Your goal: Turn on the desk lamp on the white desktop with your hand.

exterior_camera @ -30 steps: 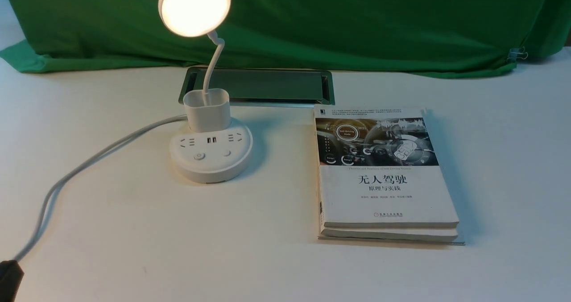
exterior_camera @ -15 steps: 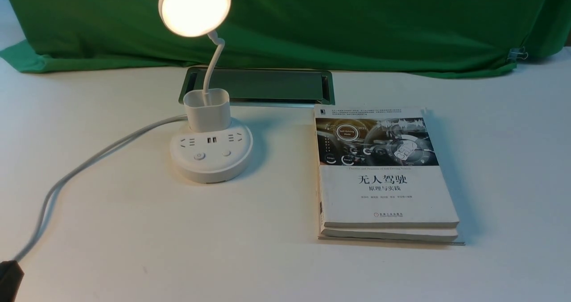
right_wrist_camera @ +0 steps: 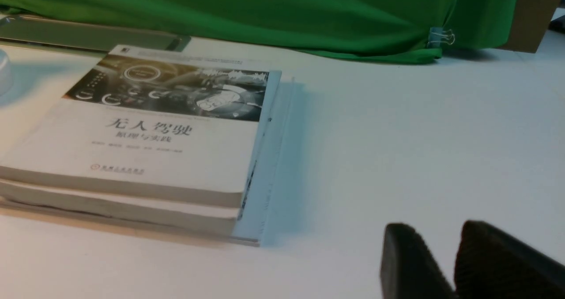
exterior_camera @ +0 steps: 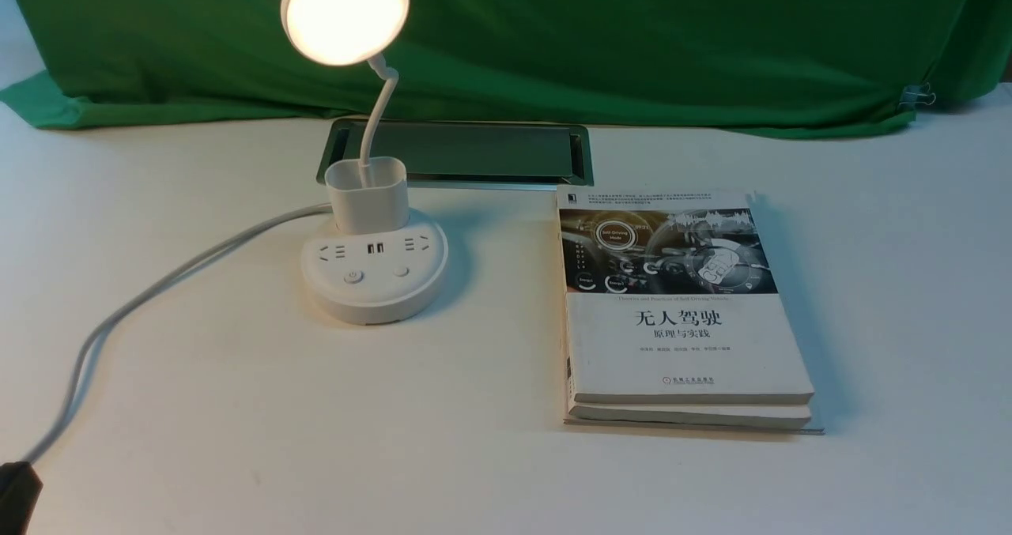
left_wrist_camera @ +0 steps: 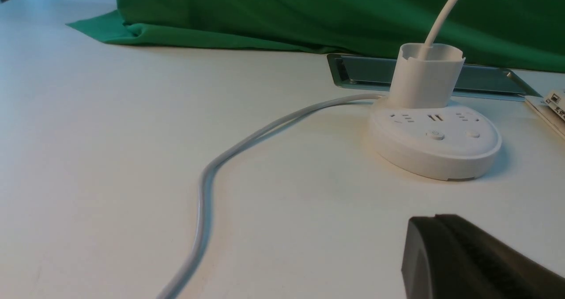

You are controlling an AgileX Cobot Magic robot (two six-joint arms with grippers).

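Observation:
The desk lamp stands on the white desktop (exterior_camera: 237,408) at the left middle. Its round head (exterior_camera: 345,13) glows warm white, above the gooseneck, the cup holder and the round base (exterior_camera: 374,278) with two buttons (exterior_camera: 353,276). The base also shows in the left wrist view (left_wrist_camera: 435,144). My left gripper (left_wrist_camera: 435,217) is shut and empty, low over the desktop, well short of the base. Only a black tip (exterior_camera: 16,491) of it shows at the front view's lower left corner. My right gripper (right_wrist_camera: 435,228) is slightly open and empty, near the books' right side.
A stack of books (exterior_camera: 680,314) lies right of the lamp and shows in the right wrist view (right_wrist_camera: 145,135). The lamp's grey cord (exterior_camera: 158,286) runs left across the desktop. The silver-framed hatch (exterior_camera: 474,152) sits behind the lamp, with the green cloth (exterior_camera: 632,45) at the back.

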